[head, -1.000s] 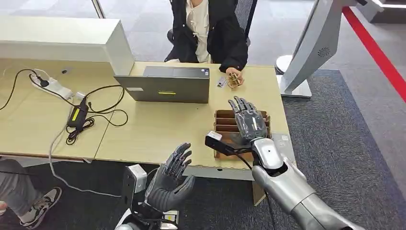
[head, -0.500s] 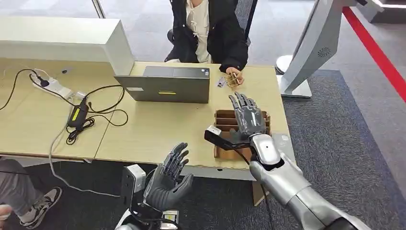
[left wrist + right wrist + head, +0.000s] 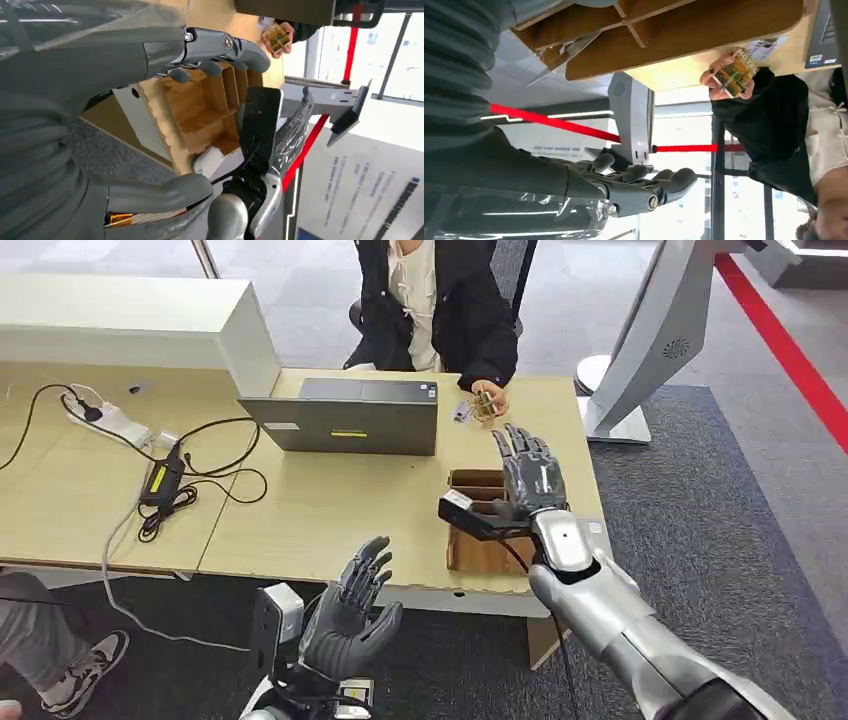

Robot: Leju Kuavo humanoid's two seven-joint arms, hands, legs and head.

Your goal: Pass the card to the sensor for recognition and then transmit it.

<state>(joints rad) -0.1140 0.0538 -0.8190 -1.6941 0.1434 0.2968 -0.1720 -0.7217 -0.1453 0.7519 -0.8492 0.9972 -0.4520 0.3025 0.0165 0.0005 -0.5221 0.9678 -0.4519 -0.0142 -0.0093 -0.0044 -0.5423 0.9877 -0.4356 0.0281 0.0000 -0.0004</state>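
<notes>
Here the robot's right hand, dark-fingered on a silver arm, hangs above the brown wooden slotted box that sits at the near right corner of the pale wooden table; its fingers are straight and spread, pointing away from the robot, and it holds nothing. The left hand is raised in front of the table's near edge, palm inward, fingers apart and slightly curled, also empty. Across the table a person in a black jacket sits behind a grey open laptop and holds the patterned gold-and-green card in one hand, low over the table's far edge, well apart from the robot's right hand. Just beside that card a small white printed card lies flat on the table. A white power strip with black cables lies at the table's left.
</notes>
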